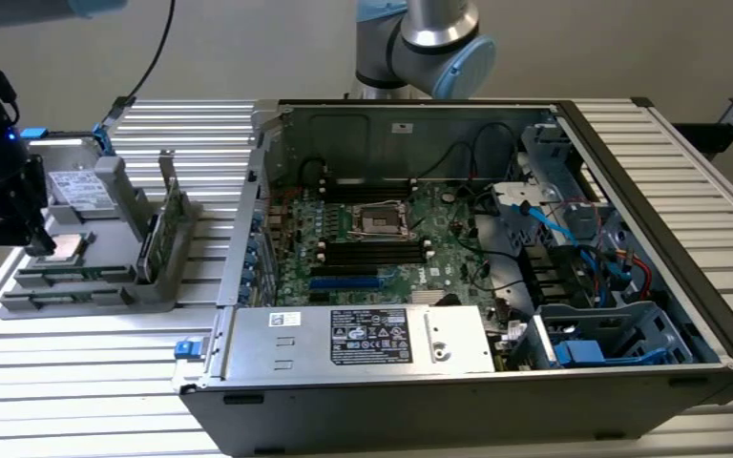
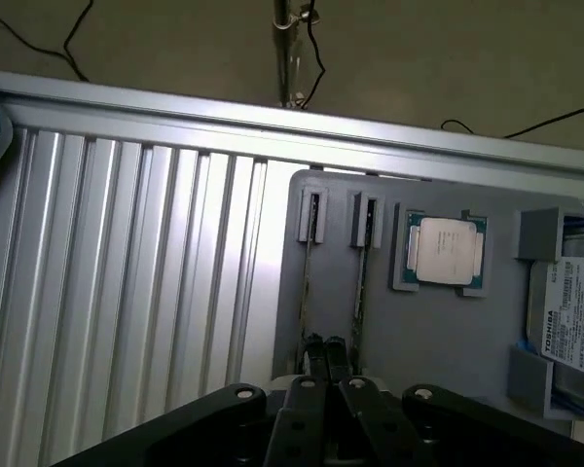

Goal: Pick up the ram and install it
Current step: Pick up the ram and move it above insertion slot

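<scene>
Exterior view:
- Table (image 1: 87, 377): slatted metal.
- Case (image 1: 469, 382): open, standing at the table's middle.
- Tray (image 1: 35, 301): grey, by the table's edge on the exterior view's left.
- Ram (image 1: 150, 250): on edge in a tray slot, just beside a taller card (image 1: 173, 205).
- Gripper (image 1: 16, 234): over the tray's outer side, apart from the ram.

Wrist view:
- Gripper (image 2: 323, 352): fingers pressed together, pinching nothing.
- Two boards edge-on in tray slots, one (image 2: 308, 292) and another (image 2: 360, 292); cannot tell which is the ram.
- CPU (image 2: 446, 251) and drive (image 2: 576, 326): seated in the tray.
</scene>
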Robot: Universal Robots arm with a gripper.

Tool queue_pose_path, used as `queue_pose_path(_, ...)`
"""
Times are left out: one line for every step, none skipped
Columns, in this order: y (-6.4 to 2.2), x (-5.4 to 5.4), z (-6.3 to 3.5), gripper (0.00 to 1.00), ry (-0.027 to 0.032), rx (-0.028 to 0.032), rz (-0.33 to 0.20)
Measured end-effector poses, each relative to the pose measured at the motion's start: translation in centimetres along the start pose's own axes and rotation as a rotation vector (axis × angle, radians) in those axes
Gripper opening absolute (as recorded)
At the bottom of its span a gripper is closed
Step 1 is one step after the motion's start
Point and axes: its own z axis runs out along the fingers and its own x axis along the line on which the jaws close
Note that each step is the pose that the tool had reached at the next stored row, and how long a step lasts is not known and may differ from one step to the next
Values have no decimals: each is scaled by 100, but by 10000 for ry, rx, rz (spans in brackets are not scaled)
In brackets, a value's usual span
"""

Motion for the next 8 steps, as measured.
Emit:
queue_pose_path(0,0,0,10,0,0,0)
queue_pose_path(0,0,0,11,0,1,0)
queue_pose_path(0,0,0,18,-1,0,0)
queue_pose_path(0,0,0,18,0,1,0)
queue_pose_path(0,0,0,24,0,0,0)
queue_pose_path(0,0,0,24,0,0,0)
queue_pose_path(0,0,0,30,0,0,0)
queue_pose_path(0,0,0,30,-1,0,0)
